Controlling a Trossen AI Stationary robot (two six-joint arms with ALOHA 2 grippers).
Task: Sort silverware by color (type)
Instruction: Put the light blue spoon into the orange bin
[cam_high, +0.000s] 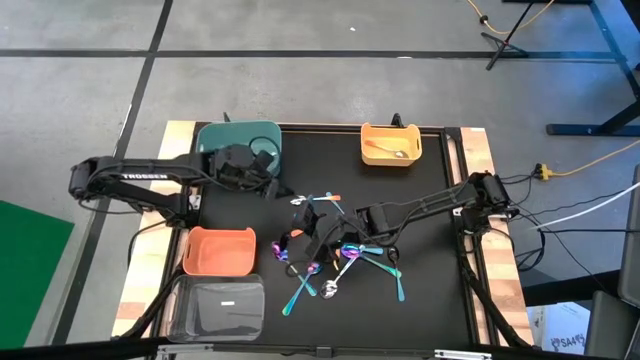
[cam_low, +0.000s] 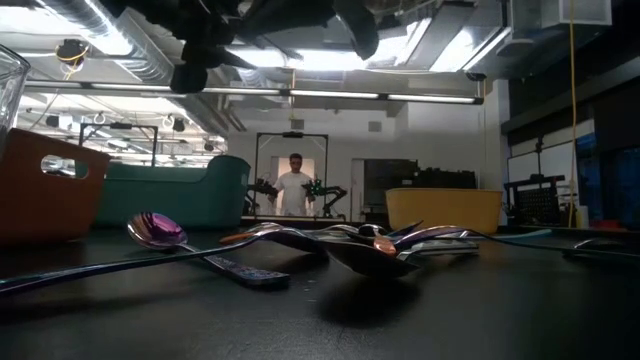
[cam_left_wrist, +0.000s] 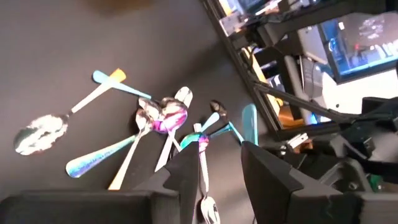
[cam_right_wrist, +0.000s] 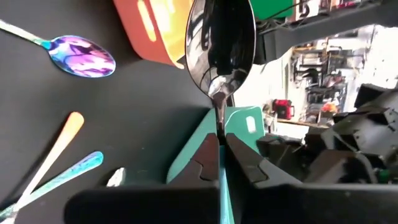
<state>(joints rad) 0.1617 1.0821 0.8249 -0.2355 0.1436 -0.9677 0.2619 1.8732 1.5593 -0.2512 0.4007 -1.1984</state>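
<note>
The black table mat (cam_high: 430, 290) carries a teal plastic bin (cam_high: 240, 140), an orange plastic bin (cam_high: 220, 252) and a yellow plastic bin (cam_high: 390, 145). The left gripper (cam_high: 268, 180) hangs beside the teal bin, jaws parted and empty. The right gripper (cam_right_wrist: 219, 152) has its jaws clamped together on the thin handle of a glossy black metal spoon (cam_right_wrist: 221, 46), bowl jutting straight out beyond the fingertips. Just beyond lies the scattered pile of teal, purple-rainbow, silver and copper spoons (cam_high: 340, 262).
</note>
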